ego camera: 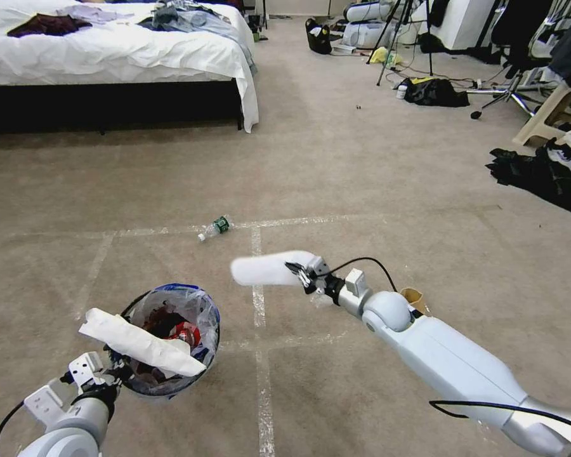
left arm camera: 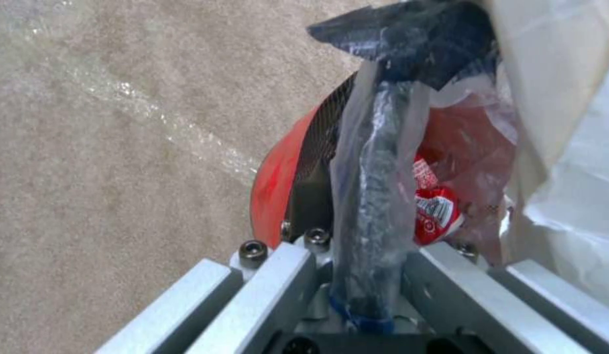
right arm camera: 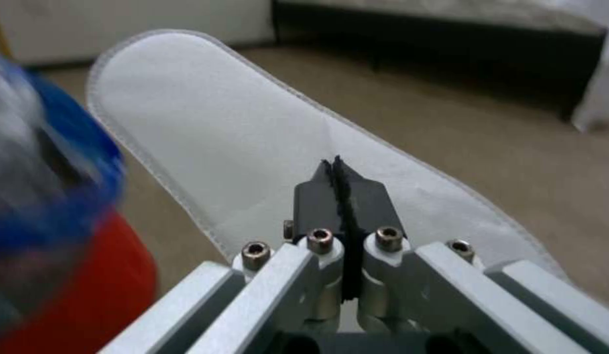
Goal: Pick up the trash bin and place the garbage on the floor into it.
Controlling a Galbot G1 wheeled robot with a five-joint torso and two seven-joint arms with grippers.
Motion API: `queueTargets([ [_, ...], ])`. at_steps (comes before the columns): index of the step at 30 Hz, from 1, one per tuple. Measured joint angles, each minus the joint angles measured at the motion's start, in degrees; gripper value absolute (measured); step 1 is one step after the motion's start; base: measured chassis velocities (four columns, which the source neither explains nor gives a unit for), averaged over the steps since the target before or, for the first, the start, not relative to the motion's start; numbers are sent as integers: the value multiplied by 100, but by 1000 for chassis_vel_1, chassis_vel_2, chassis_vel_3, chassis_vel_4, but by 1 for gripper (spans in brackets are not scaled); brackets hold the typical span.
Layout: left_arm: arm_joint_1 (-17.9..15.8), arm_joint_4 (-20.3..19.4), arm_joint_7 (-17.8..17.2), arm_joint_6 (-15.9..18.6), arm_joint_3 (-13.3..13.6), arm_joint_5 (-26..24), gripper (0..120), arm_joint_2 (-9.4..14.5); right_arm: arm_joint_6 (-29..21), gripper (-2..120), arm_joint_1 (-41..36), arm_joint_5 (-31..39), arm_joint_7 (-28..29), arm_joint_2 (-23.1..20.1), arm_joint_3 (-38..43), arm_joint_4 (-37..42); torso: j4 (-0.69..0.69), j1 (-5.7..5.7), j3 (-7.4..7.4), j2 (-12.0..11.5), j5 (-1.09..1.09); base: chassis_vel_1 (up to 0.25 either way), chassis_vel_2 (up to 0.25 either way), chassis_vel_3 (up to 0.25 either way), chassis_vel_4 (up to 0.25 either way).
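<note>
Trash bin: the trash bin (ego camera: 171, 339) is held off to the robot's left, low over the floor (ego camera: 361, 178), and already carries litter: a long white flat piece (ego camera: 143, 343) lies across its mouth and red wrappers (left arm camera: 439, 211) show inside the bag.
Left end effector: the left end effector (left arm camera: 366, 275) is clamped on the bin's bag-lined rim, one finger outside the red wall and one inside.
Right end effector: the right end effector (right arm camera: 337, 184) is pinched tight on a second white flat piece (right arm camera: 239, 147), held in the air to the right of the bin and slightly beyond it, not yet over the mouth.
Done so far: the bin is picked up and several pieces of garbage are in it.
In hand: carrying the white piece to the bin, by my reading.
Left to do: the clear green-labelled bottle (ego camera: 214, 228) lies on the carpet beyond the tape line, well apart from the bin; a brown cardboard piece (ego camera: 413, 297) sits just behind the right arm.
Progress: roughly past the middle, judging from the litter on the floor.
</note>
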Motion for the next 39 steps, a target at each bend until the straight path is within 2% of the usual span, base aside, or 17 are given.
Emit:
queueTargets([
  [8, -21, -9, -9, 16, -1, -3, 0, -3, 87, 0, 108, 668, -17, 190, -156, 750, 0, 0, 0, 0, -1, 0, 0, 0, 0],
  [11, -40, 3, -20, 32, 7, -3, 0, -12, 117, 0, 181, 1162, -19, 366, -297, 1196, 0, 0, 0, 0, -1, 0, 0, 0, 0],
  [17, -62, 7, -33, 40, 19, 0, 0, -21, 241, 0, 215, 1680, -150, 687, -666, 1417, 0, 0, 0, 0, -1, 0, 0, 0, 0],
  [21, -66, 7, -38, 43, 21, 1, 0, -23, 308, 0, 213, 1928, -203, 818, -970, 1465, 0, 0, 0, 0, 0, 0, 0, 0, 0],
  [30, -87, 45, -48, 46, 20, 6, 0, -37, 379, 0, 163, 2241, -384, 829, -1490, 1464, 0, 0, 0, 0, 0, 0, 0, 0, 0],
  [39, -111, 77, -52, 46, 36, 11, 0, -41, 479, 0, 14, 2309, -680, 908, -1762, 1024, 0, 0, 0, 0, 0, 0, 0, 0, 0],
])
